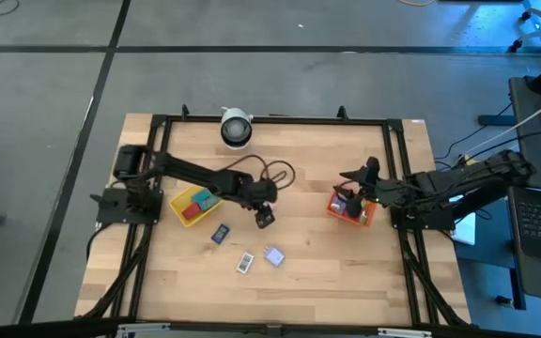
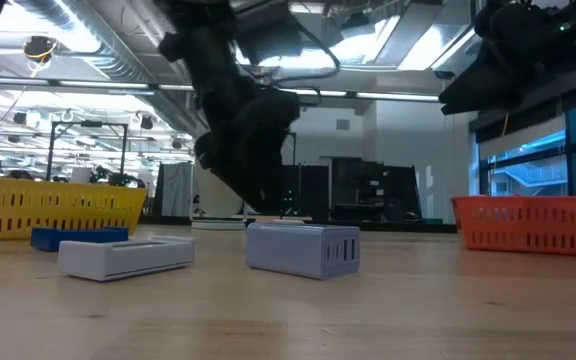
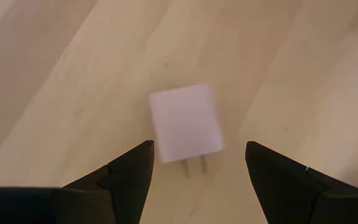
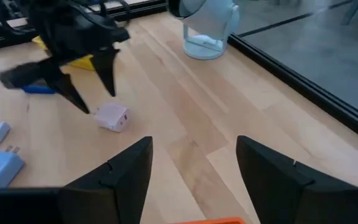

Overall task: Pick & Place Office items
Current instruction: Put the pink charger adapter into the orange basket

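Directly before open left fingers (image 3: 129, 177), white charger (image 3: 186, 122)

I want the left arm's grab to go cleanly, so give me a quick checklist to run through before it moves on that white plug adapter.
1. Left end effector open: ok, fingers spread wide.
2. White plug adapter lined up between the fingers: ok, it sits centred ahead of the gap.
3. Adapter free of neighbours: ok, bare wood around it.
4. Left end effector empty: ok.
5. Right end effector out of the way: ok, it is over by the red-orange tray.
6. Height above the table: a few centimetres.
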